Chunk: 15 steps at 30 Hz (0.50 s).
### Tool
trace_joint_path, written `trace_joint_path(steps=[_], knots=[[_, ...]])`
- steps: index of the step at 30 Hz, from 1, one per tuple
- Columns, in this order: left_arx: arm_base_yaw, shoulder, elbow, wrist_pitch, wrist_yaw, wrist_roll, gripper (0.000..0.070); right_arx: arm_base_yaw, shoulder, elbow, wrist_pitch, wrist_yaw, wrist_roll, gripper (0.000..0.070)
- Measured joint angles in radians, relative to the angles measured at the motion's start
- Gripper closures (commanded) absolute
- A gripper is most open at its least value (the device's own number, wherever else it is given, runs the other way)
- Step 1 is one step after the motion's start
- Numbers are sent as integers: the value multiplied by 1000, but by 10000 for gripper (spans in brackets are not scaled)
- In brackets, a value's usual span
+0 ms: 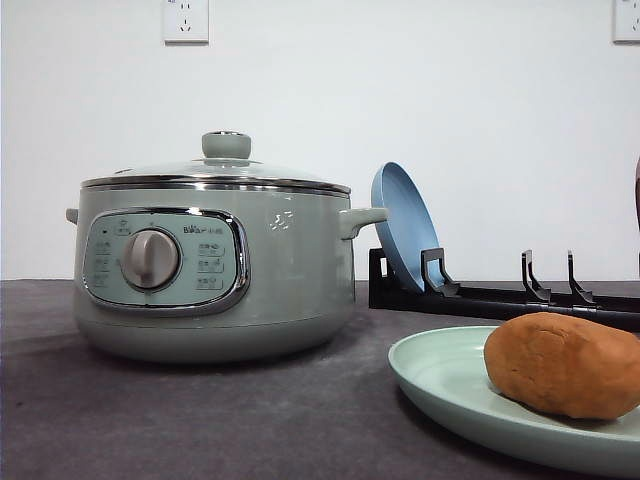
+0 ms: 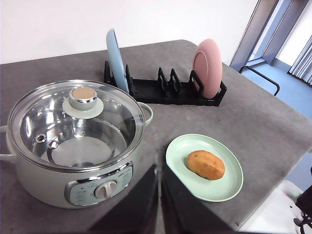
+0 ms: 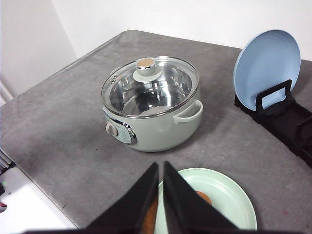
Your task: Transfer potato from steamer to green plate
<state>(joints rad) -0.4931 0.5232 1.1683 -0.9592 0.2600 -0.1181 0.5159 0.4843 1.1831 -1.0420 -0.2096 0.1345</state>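
The orange-brown potato [image 1: 566,364] [image 2: 206,164] lies on the pale green plate [image 1: 440,385] [image 2: 229,187] [image 3: 229,195] at the table's front right. In the right wrist view the potato [image 3: 204,198] is partly hidden behind the fingers. The sage-green steamer [image 1: 215,270] [image 2: 73,141] [image 3: 151,105] stands to the plate's left with its glass lid on, and its pot is empty inside. My left gripper [image 2: 159,195] is shut, high above the table between steamer and plate. My right gripper [image 3: 161,195] is shut too, high above the plate's near edge. Neither holds anything.
A black dish rack [image 1: 500,295] [image 2: 165,90] [image 3: 287,117] stands behind the plate. It holds an upright blue plate [image 1: 403,225] [image 2: 116,58] [image 3: 265,68] and a pink plate [image 2: 208,66]. The grey table's edge [image 3: 44,195] runs near the steamer's far side.
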Motion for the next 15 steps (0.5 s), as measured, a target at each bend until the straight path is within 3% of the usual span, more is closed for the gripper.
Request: trace_joint_path(steps=[4,8,15], knots=[[16,1,0,0,1,0,700,0,0,0,0,0,0,696],[93,12,-36,36,1,0,700,0,0,0,0,0,0,696],[312,-107,-392,359,1,0,700,0,0,0,0,0,0,696]])
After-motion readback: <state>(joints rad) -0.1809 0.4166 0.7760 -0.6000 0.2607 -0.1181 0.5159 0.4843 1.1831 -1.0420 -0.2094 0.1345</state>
